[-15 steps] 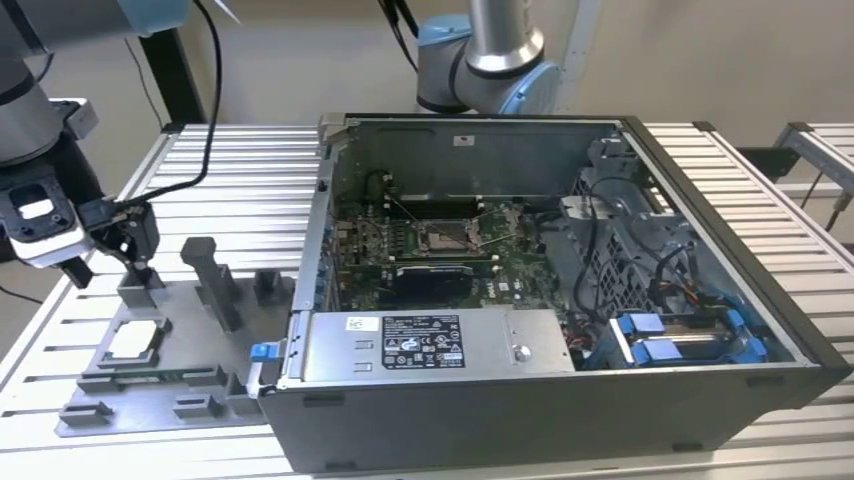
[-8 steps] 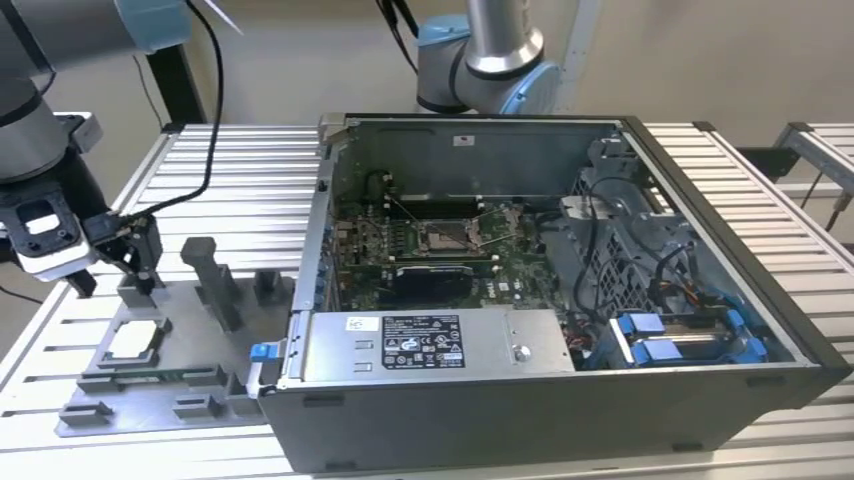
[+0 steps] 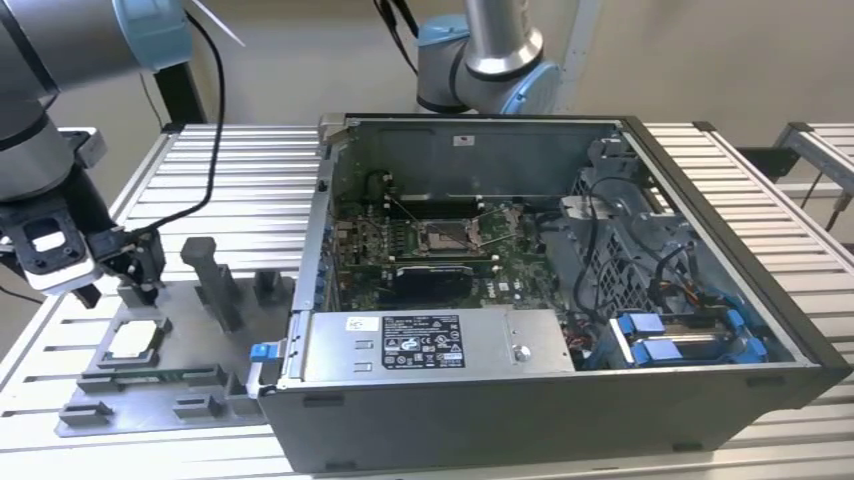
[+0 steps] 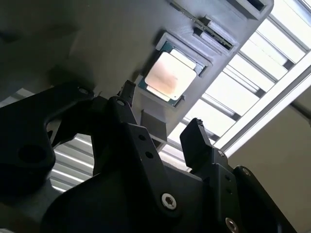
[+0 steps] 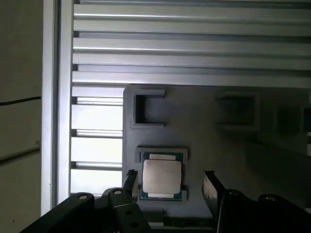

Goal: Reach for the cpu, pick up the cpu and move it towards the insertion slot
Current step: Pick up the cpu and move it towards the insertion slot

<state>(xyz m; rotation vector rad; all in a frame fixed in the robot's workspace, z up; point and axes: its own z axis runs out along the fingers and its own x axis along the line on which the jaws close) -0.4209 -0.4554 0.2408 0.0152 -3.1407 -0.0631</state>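
Gripper (image 5: 170, 184) fingers apart, nothing held, hovering over grey tray (image 5: 223, 145). The cpu (image 5: 162, 175) lies flat in tray's recess, straight below gripper, centred betw. both fingers, apparently untouched. Insertion slot (image 3: 447, 237) sits well apart from tray, inside PC case (image 3: 561, 400).

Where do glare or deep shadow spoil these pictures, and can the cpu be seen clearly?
In the second wrist view the table slats are blown out, the gripper is a black silhouette, and the cpu has a soft sheen but reads clearly. In the first wrist view the slats glare too. The exterior view is evenly lit.
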